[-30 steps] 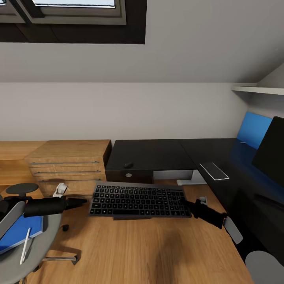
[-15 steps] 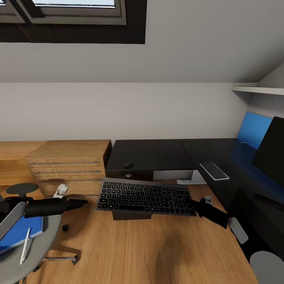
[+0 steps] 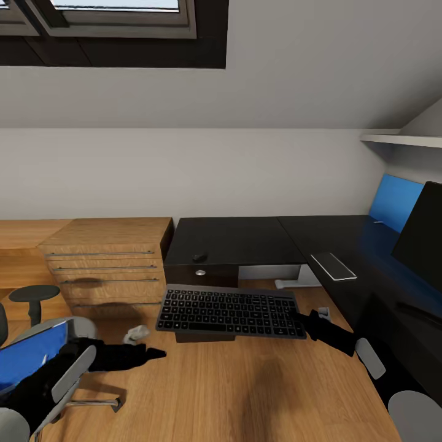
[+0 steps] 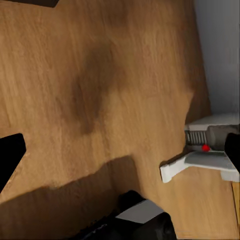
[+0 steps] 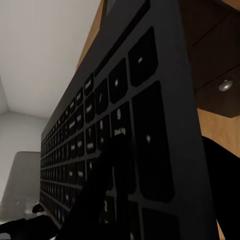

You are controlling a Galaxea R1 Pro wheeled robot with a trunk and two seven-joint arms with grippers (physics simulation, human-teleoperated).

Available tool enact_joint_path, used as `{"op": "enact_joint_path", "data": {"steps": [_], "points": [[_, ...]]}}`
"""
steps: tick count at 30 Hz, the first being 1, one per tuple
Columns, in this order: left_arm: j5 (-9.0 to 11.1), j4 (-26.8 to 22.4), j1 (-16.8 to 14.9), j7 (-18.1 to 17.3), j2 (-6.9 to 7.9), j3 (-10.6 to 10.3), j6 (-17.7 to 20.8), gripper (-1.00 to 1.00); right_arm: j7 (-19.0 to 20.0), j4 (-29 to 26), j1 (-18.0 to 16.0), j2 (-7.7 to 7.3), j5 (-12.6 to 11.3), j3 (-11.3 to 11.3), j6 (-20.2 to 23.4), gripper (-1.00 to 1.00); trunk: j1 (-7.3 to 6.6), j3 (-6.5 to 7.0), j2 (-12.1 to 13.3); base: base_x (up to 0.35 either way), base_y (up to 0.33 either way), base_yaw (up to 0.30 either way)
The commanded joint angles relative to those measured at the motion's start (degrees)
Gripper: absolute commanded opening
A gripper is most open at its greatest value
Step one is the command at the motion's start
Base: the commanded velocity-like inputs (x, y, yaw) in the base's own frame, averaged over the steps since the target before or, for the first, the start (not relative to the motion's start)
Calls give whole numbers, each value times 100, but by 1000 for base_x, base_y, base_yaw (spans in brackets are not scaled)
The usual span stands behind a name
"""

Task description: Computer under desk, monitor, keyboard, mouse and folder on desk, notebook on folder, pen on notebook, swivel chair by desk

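**Keyboard held up in front of the desk**

Your right gripper (image 3: 299,318) is clamped on the keyboard (image 3: 230,311), which hangs in the air just before the desk (image 3: 245,239). The mouse (image 3: 199,256) sits on that desk. Your left gripper (image 3: 153,353) hovers low, left of the keyboard; I cannot tell its state.

Wooden dresser (image 3: 107,261) with bar handles; skylight window (image 3: 113,24); white wall shelf (image 3: 399,140); plank floor (image 3: 245,393).

You saw matt wood-grain floor (image 3: 245,393), glossy black bench (image 3: 245,236), matt dark plastic keyboard (image 3: 230,310), and pale wood dresser (image 3: 110,245).
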Motion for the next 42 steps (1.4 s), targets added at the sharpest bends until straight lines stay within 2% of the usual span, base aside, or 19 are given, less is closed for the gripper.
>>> {"op": "enact_joint_path", "data": {"steps": [1, 3, 4, 6, 10, 11, 13, 15, 19, 22, 26, 31, 33, 35, 36, 38, 42], "points": [[-19, 271, -8, 319, -195, -30, -242, 100, 6, -1, -4, 1, -7, -11, 30, -100, -1, -5, -4, 0, 0, 0], [-52, 499, -8, 620, -348, -41, -505, 100, 4, -2, -4, -1, -7, -11, 28, -100, -1, -5, -4, 0, 0, 0], [-75, 711, -8, 894, -476, -48, -767, 100, 1, -2, -4, 0, -6, -11, 16, -100, -1, -5, -4, 0, 0, 0], [-94, 1008, -8, 1218, -642, -58, -1132, 100, -13, -3, -4, 1, -4, -11, -34, -100, -1, -5, -4, 0, 0, 0], [-99, 1640, -8, 1510, -898, -67, -1752, 100, -172, -4, -4, 11, -2, -6, -237, -100, -1, -5, -4, 0, 0, 0], [-102, 1750, -8, 1532, -937, -67, -1859, 100, -214, -4, -4, 13, -3, -5, -275, -100, -1, -5, -4, 0, 0, 0], [-112, 2181, -8, 1583, -1094, -69, -2357, 100, -378, -4, -4, 21, -5, 0, -457, -100, -1, -5, -4, 0, 0, 0], [-118, 2487, -8, 1597, -1181, -71, -2754, 100, -482, -1, -4, 33, -5, 3, -633, -100, -1, -5, -4, 0, 0, 0], [-118, 2910, -8, 1594, -1281, -70, -3366, 100, -633, 3, -4, 109, -6, 5, -949, -100, -1, -5, -4, 0, 0, 0], [-111, 3328, -8, 1589, -1353, -73, -3896, 100, -886, 4, -4, 230, -5, -2, -1308, -100, -1, -5, -4, 0, 0, 0], [-121, 3723, -8, 1582, -1446, -66, -4322, 100, -1252, 11, -4, 342, -7, -9, -1776, -100, -1, -5, -4, 0, 0, 0], [-100, 3911, -8, 1594, -1533, -71, -4491, 100, -1607, 20, -4, 456, -12, -11, -2263, -100, -1, -5, -4, 0, 0, 0], [-94, 4080, -8, 1606, -1630, -70, -4584, 100, -1753, 21, -4, 498, -13, -9, -2417, -100, -1, -5, -4, 0, 0, 0], [-94, 4281, -8, 1618, -1744, -70, -4837, 100, -1893, 22, -4, 532, -17, -6, -2545, -100, -1, -5, -4, 0, 0, 0], [-93, 4435, -8, 1624, -1826, -70, -5160, 100, -1968, 22, -4, 560, -20, -5, -2613, -100, -1, -5, -4, 0, 0, 0], [-90, 4792, -8, 1657, -1999, -67, -6078, 100, -2051, 22, -4, 597, -17, -8, -2716, -100, -1, -5, -4, 0, 0, 0], [-94, 4982, -7, 1892, -2163, -68, -7286, 100, -2101, 23, -4, 618, -17, -5, -2797, -100, -1, -5, -4, 0, 0, 0]]}}
